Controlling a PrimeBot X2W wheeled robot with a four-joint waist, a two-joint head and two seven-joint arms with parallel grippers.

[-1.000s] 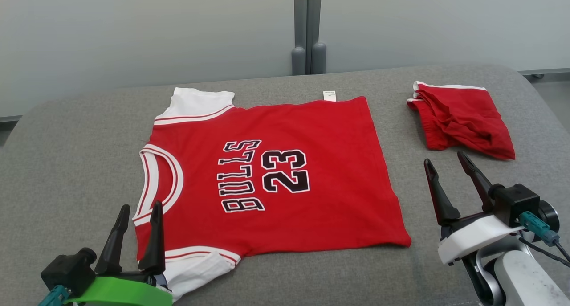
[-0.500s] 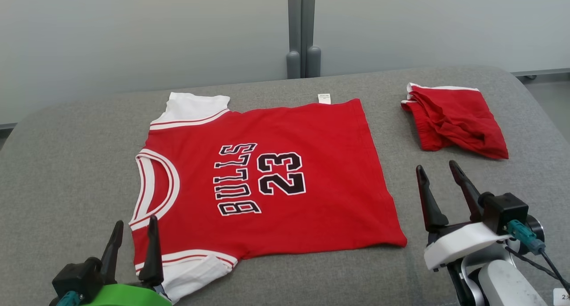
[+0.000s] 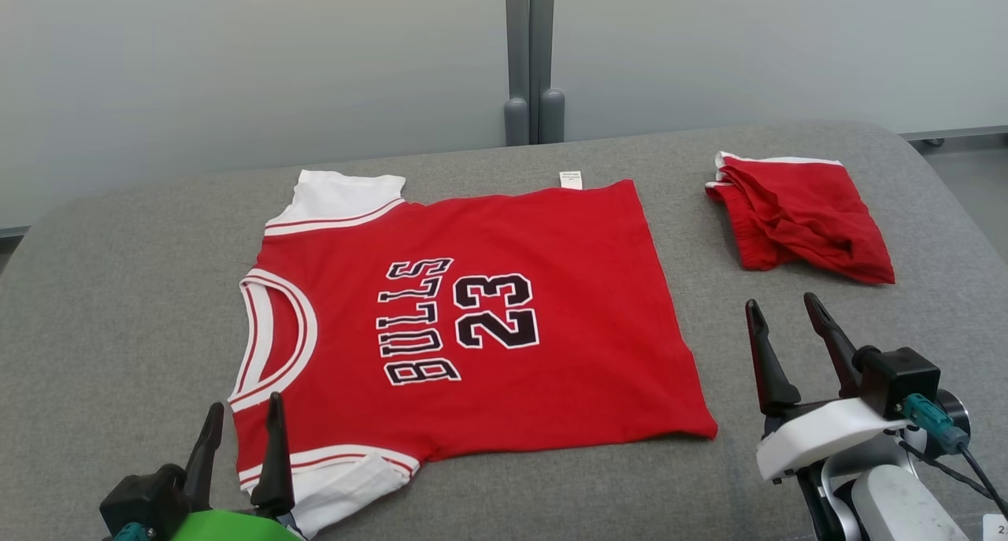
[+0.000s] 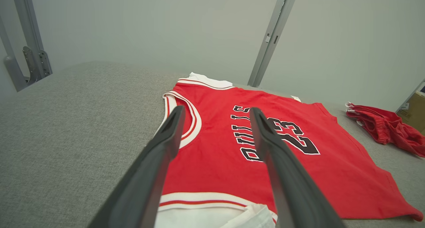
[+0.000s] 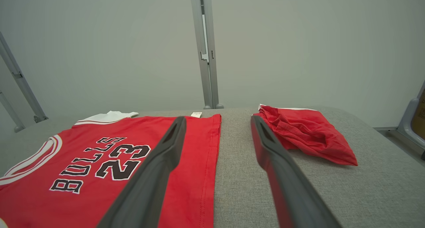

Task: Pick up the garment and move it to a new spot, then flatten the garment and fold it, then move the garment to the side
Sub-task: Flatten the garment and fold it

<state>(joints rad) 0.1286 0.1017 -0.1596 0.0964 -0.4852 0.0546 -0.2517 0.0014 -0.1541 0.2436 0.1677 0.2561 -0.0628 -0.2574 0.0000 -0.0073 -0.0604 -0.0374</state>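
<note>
Across the grey table [image 3: 118,289] a red jersey [image 3: 567,257] lies spread flat, red shorts [image 3: 795,218] well apart beyond its hem. Left gripper [image 3: 246,405] by the near sleeve and right gripper [image 3: 781,301] off the hem both stand wide open, empty.

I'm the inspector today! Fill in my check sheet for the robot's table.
Surface: grey fabric table, smooth.
Job's things: red jersey marked BULLS 23, spread flat, not yet folded.
Clutter: crumpled red cloth at the far right, apart from the jersey.
Grippers: left gripper open, empty, at the jersey's near sleeve; right gripper open, empty, over bare table right of the jersey.
Cables: teal plug with dark cable on the right wrist.
Surroundings: pale wall panels, grey post.
</note>
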